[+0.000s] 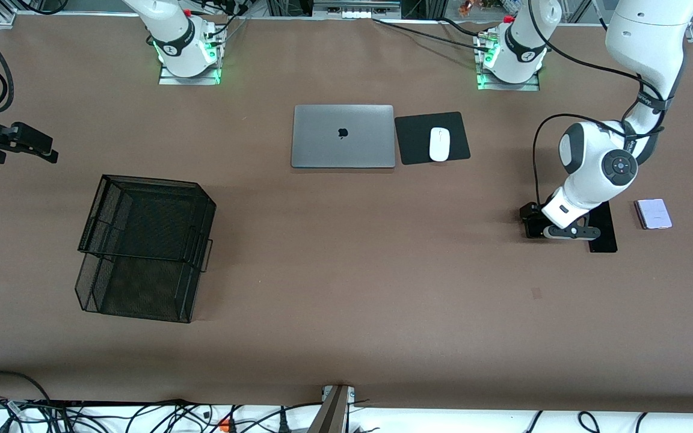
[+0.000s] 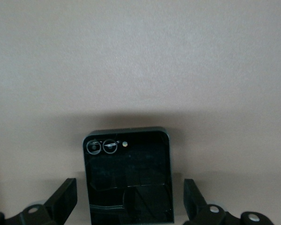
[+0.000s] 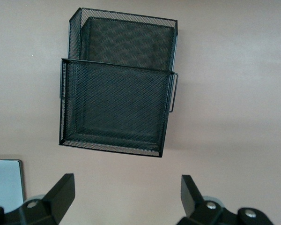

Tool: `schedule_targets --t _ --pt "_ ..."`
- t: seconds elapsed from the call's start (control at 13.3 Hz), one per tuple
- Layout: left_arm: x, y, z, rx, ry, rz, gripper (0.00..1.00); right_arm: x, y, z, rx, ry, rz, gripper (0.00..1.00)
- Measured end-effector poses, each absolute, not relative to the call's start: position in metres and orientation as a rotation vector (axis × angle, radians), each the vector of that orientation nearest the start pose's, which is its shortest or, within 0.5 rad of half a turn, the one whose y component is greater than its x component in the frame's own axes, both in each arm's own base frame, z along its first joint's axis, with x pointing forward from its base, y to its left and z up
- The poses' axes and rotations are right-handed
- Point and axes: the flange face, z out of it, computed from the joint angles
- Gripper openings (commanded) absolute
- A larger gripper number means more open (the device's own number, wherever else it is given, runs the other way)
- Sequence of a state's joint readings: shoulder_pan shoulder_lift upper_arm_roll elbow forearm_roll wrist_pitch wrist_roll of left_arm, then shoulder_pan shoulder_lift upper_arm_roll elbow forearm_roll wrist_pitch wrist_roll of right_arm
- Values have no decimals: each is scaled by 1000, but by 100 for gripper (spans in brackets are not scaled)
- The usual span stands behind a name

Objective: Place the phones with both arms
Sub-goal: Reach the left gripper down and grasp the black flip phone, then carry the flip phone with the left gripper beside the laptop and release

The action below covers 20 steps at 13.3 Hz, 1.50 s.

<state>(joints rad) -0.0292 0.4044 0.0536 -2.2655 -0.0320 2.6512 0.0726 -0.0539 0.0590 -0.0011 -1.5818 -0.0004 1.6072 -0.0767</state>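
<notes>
The brown bench [image 1: 346, 252] holds a flat grey laptop [image 1: 343, 136] with its lid shut and a black apple mark on top. At the laptop's 3 o'clock, touching its edge, lies a black square mouse mat [image 1: 409, 150] with a small white mouse [image 1: 440, 144] on it. Toward the right arm's end sits a black wire mesh tray with two levels [image 1: 145, 246].

The left gripper [image 2: 130, 206] is down low over a small squarish black flip phone [image 2: 128, 180]. Its fingers [image 2: 65, 197] are spread wide, one on each side of the phone, and do not touch it. Two round camera rings show at one end of the phone. No words can be read on it.

Just beside the gripper lies a long slim black slab phone [image 1: 603, 231], partly hidden by the arm. At its 3 o'clock, a little apart, lies a small squarish pale lavender phone [image 1: 653, 213].

The right gripper [image 3: 126, 201] waits high over the bench near the wire tray, its fingers [image 3: 63, 194] wide and holding nothing.
</notes>
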Motion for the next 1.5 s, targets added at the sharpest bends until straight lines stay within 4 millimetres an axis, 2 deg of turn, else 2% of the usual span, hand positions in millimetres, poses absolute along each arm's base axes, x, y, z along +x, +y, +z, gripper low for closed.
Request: schedule_targets --t 0.08,0.15,0.3,0.38,0.45,0.53,0.6,0.98,1.13,1.2,1.28,1.35,1.43,1.5 --pt "532 15 176 -3136 38 36 100 573 -32 589 -3139 -34 52 100" --pt "531 15 174 -3136 38 44 91 573 -32 589 -3139 -34 52 100" --pt "529 15 170 -3136 38 57 90 573 -32 589 -3138 -34 52 100" --pt "529 14 169 -3136 39 61 81 573 -32 589 -3138 -34 52 100" --pt "528 14 168 -3136 40 64 51 573 -31 589 -3138 -34 52 100" --pt "528 14 167 -3136 39 66 26 573 -31 589 -3137 -34 53 100" --pt "528 15 167 -3136 38 66 23 573 -31 589 -3136 -34 52 100" --pt "531 8 171 -3141 52 78 27 574 -31 589 -3133 -33 52 100" --pt "546 1 190 -3146 71 160 27 574 -31 589 -3133 -33 52 100" --pt "560 -7 210 -3149 90 232 28 574 -31 589 -3133 -33 52 100" --pt "578 -20 239 -3152 120 307 29 574 -31 589 -3133 -33 51 100" --pt "593 -38 271 -3152 147 373 35 574 -31 589 -3133 -33 51 100" --pt "604 -64 300 -3150 170 420 56 574 -31 589 -3133 -34 51 100" --pt "610 -97 323 -3149 194 439 58 574 -31 589 -3133 -34 51 100"
